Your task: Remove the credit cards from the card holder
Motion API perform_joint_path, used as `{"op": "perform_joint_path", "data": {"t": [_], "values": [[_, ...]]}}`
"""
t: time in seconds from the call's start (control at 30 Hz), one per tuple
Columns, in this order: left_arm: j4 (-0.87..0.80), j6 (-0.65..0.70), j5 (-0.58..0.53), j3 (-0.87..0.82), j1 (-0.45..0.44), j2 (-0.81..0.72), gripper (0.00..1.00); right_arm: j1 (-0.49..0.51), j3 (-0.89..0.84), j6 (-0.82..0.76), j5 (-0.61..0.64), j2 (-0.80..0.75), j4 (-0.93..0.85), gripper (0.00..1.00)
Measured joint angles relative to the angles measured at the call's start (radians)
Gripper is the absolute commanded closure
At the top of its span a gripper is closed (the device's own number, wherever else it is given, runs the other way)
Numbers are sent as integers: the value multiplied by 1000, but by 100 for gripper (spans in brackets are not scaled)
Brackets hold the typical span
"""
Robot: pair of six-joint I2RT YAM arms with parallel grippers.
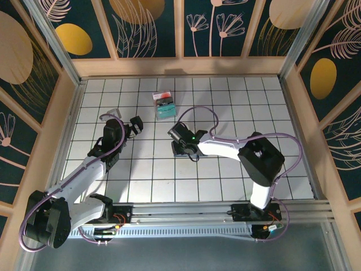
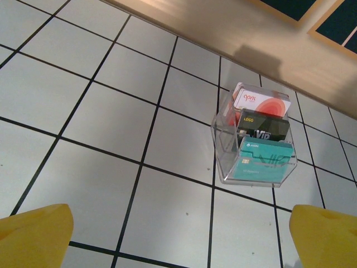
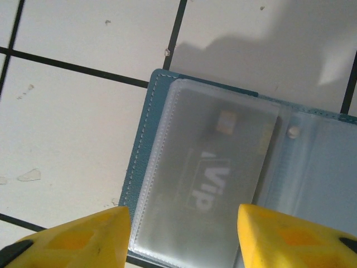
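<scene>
Right gripper (image 3: 184, 229): fingers (image 3: 83, 237) apart, released, straddling the near edge of the frosted sleeve (image 3: 162, 190); contact cannot be told. Holder (image 3: 139, 167) lies open and flat on the tiles (image 3: 72, 123), a VIP card (image 3: 217, 173) inside the sleeve, bare tile beyond its left edge. Left gripper (image 2: 179, 237): fully spread, empty, over open tiles. Clear box (image 2: 254, 139) of cards stands ahead, near the wall (image 2: 223, 33).

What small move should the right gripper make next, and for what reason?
Probably lower the right gripper a little and pinch the edge of the card. Its fingers stand apart just above the open card holder, and the card marked VIP sits fully inside the clear sleeve.
</scene>
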Motion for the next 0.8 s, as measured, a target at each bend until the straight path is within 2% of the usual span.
{"op": "perform_joint_path", "data": {"t": [0.37, 0.7, 0.8], "values": [[0, 0, 0, 0, 0, 5, 1, -8, -4, 0, -1, 36, 1, 43], [0, 1, 0, 1, 0, 5, 1, -11, -29, 12, 0, 37, 35, 53], [-1, 5, -1, 1, 0, 5, 1, -13, -35, 18, 5, 36, 44, 60]]}}
